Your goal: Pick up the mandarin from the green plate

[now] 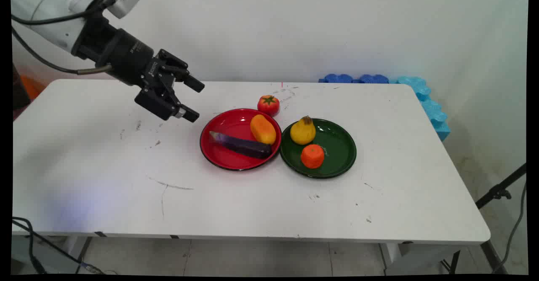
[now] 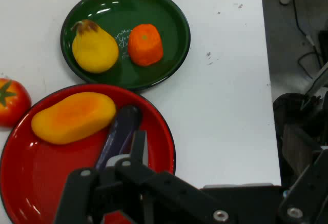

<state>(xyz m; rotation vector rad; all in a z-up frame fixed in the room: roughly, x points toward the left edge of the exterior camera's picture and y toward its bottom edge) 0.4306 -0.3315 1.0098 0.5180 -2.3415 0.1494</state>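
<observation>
White table (image 1: 105,167) is carrying your items: gripper (image 1: 194,100) hovering wide open, empty, left of red plate (image 1: 219,154) holding eggplant (image 1: 242,145) and mango (image 1: 263,129).

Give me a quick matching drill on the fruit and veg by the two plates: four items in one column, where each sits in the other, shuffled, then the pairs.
Items:
1. eggplant
2. pear
3. tomato
4. mango

Places:
A. on the bare table, just behind the red plate
B. on the green plate, beside the orange
C. lying across the middle of the red plate
D. at the red plate's far right edge, next to the eggplant's dark end

Pairs: 1-C, 2-B, 3-A, 4-D
</observation>
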